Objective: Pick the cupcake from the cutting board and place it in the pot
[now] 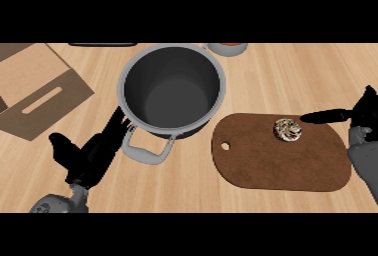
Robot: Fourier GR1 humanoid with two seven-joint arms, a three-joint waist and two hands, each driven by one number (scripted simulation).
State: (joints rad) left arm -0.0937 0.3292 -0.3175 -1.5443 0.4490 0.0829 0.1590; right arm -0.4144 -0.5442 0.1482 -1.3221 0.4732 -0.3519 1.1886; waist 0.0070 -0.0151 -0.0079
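So far nothing of the task looks done. The cupcake [287, 129] sits on the cutting board [280, 165], up at about one o'clock of the board's brown face, and nothing is touching it. The pot [171, 95] stands at about ten o'clock from the board, its rim just beside the board's upper left corner, and its dark inside shows nothing in it. The right hand [362, 114] comes in at three o'clock of the view, partly cut by the edge. It is spread open and holds nothing, with one black digit stretched towards the cupcake and stopping just short of it. By my reading this is the approach to the grasp. The whole sequence is left to do: closing round the cupcake, lifting it, carrying it towards ten o'clock over the rim, and letting it go inside the pot. The left hand [87, 152] lies at about eight o'clock of the view, fingers straight and empty, with its tips near the pot's handle [146, 152]. Whether they touch the pot's wall I cannot tell. A cardboard box [40, 95] lies at ten o'clock of the view, apart from the work.
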